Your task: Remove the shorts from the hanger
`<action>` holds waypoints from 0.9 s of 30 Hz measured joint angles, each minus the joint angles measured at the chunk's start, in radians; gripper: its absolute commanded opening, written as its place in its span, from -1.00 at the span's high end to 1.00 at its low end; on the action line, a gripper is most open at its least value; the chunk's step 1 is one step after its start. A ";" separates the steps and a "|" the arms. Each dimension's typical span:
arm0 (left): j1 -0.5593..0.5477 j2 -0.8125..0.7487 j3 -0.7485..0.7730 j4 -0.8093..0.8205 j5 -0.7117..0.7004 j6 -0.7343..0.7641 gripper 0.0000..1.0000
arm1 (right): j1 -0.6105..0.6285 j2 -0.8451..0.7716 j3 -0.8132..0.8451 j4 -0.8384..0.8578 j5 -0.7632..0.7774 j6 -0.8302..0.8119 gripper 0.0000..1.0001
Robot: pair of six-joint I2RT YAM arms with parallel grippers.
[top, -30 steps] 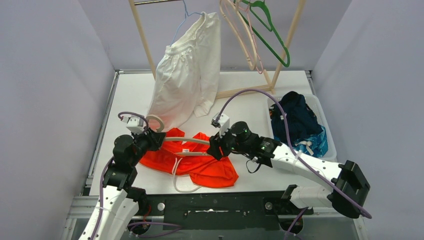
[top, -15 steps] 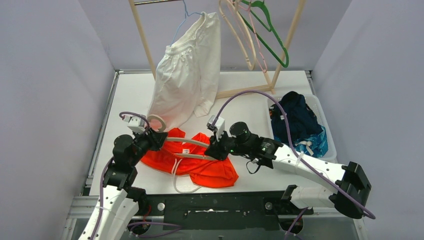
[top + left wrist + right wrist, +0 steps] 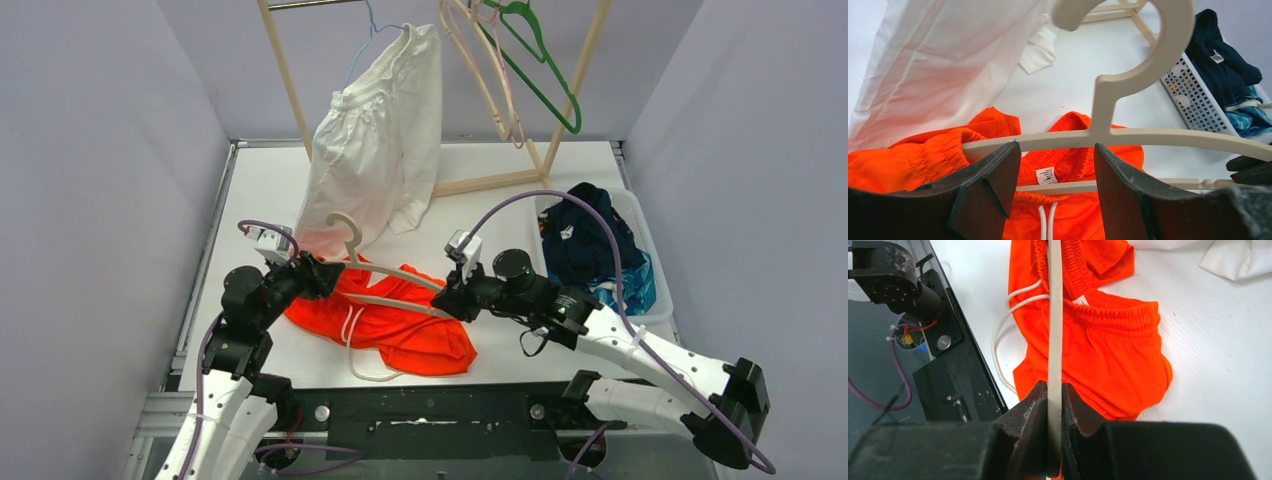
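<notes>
Bright orange shorts lie partly on the table near the arms and are still partly on the left end of a beige plastic hanger. The hanger slants over them with its hook up. My right gripper is shut on the hanger's right end, and the bar runs straight out of its jaws over the orange shorts. My left gripper stands open at the hanger's left end. From the left wrist, the hanger crosses just beyond that gripper, untouched, with its left end still inside the orange waistband. White shorts hang on a blue wire hanger.
A wooden rack stands at the back with empty pink and green hangers. A white basket at the right holds navy and blue patterned shorts. The black base plate runs along the table's near edge.
The right gripper closed on the hanger's right end and drew it to the right. The left gripper opened and let go of the hanger. The hook has tipped up.
</notes>
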 measured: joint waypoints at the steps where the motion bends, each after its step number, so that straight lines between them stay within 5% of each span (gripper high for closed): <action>1: 0.000 0.004 0.005 -0.005 -0.002 0.002 -0.14 | -0.005 -0.021 -0.009 -0.010 0.000 -0.002 1.00; 13: 0.005 0.114 0.026 -0.129 -0.236 -0.001 -0.09 | -0.020 -0.209 -0.045 -0.110 -0.012 -0.006 1.00; 24: 0.006 0.260 0.049 -0.186 -0.299 -0.034 0.94 | -0.020 -0.188 -0.048 -0.136 -0.024 -0.006 1.00; 27: 0.006 0.274 0.061 -0.202 -0.311 -0.039 1.00 | -0.024 -0.180 -0.048 -0.142 -0.014 -0.005 1.00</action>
